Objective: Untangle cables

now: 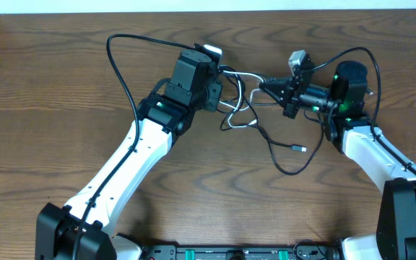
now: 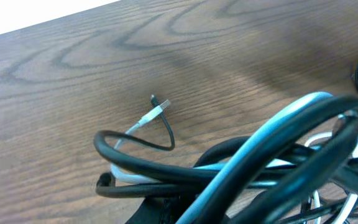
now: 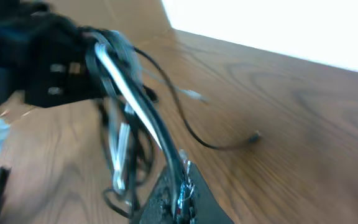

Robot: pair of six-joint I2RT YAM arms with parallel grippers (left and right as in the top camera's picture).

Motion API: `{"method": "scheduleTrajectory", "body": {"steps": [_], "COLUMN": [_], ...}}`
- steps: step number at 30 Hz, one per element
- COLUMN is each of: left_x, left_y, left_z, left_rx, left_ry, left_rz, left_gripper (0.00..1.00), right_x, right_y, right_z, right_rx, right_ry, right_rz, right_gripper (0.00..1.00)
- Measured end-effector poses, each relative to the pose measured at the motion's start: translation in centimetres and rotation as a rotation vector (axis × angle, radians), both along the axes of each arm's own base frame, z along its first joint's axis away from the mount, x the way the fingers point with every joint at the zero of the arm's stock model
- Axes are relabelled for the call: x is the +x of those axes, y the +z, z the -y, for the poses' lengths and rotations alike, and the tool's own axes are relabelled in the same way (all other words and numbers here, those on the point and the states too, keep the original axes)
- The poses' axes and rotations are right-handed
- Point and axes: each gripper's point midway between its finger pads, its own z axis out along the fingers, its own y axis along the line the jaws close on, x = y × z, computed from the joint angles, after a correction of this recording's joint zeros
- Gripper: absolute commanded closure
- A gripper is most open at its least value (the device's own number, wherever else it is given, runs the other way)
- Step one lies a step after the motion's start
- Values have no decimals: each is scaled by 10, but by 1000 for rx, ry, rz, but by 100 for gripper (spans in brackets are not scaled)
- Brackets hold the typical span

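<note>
- The picture is blurry, so I can only tell the big things.
- At the bottom middle I see my right gripper, closed tight on the cables.
- The white and black cables run from it to the upper left, up to the dark blocky end of the left arm.
- More loops hang in the lower left, above the brown wooden table.
- One thin black cable hangs above the wood near the middle, and its small plug points right.

The left gripper and right gripper are blocking either side of the cables. Beyond the cables, bare table is lying open; on their near side, one trailing strand is crossing the way.
</note>
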Motion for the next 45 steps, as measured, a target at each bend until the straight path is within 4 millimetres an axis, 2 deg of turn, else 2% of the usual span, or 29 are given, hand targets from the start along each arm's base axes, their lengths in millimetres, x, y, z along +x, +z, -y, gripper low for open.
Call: {"method": "scheduleTrajectory", "body": {"steps": [3, 6, 8, 10, 12, 14, 15, 16, 17, 19, 24, 27, 32, 36, 41, 43, 44, 45], "left_x": [-1, -1, -1, -1, -1, 0, 1, 2, 2, 3, -5, -14, -26, -26, -25, -25, -25, -24], "left_y": [-4, -7, -8, -8, -9, -9, -9, -9, -9, -9, -12, -13, -10, -5, -2, -2, -2, -2], "left_z": [-8, -20, -22, -22, -22, -28, -31, -34, -37, -38, -17, 3, 26, 33, 36, 36, 36, 34], "left_rx": [-6, -17, -27, -39, -40, -27, -17, -2, 11, 43, 115, 113, 94, 86, 82, 84, 87, 94], "left_ry": [70, 176, 210, 230, 242, 265, 276, 274, 270, 235, -15, -192, -394, -452, -471, -472, -469, -462], "left_rz": [-25, -44, -50, -54, -54, -48, -45, -39, -37, -31, -27, -24, 1, 31, 52, 53, 54, 55], "left_gripper": [92, 92, 92, 92, 92, 92, 93, 93, 92, 93, 92, 92, 92, 92, 92, 92, 92, 92], "right_x": [14, 28, 31, 34, 37, 40, 42, 45, 47, 50, 40, 24, -5, -20, -29, -29, -29, -29], "right_y": [-20, -46, -56, -61, -63, -64, -64, -61, -59, -45, -1, 11, 16, 15, 11, 10, 10, 10], "right_z": [13, 38, 47, 53, 58, 66, 70, 74, 77, 72, 42, 22, -8, -25, -32, -32, -32, -33], "right_rx": [-13, -28, -27, -19, -15, -12, -10, -2, -1, 12, 44, 47, 48, 51, 49, 48, 46, 46], "right_ry": [-152, -356, -436, -492, -528, -567, -581, -591, -596, -541, -289, -146, 49, 133, 170, 171, 173, 175], "right_rz": [-162, -346, -417, -462, -475, -482, -482, -465, -452, -370, -117, -31, 32, 36, 12, 7, 12, 15], "right_gripper": [99, 99, 99, 93, 82, 59, 52, 39, 31, 14, 1, 1, 1, 3, 15, 54, 81, 99]}}
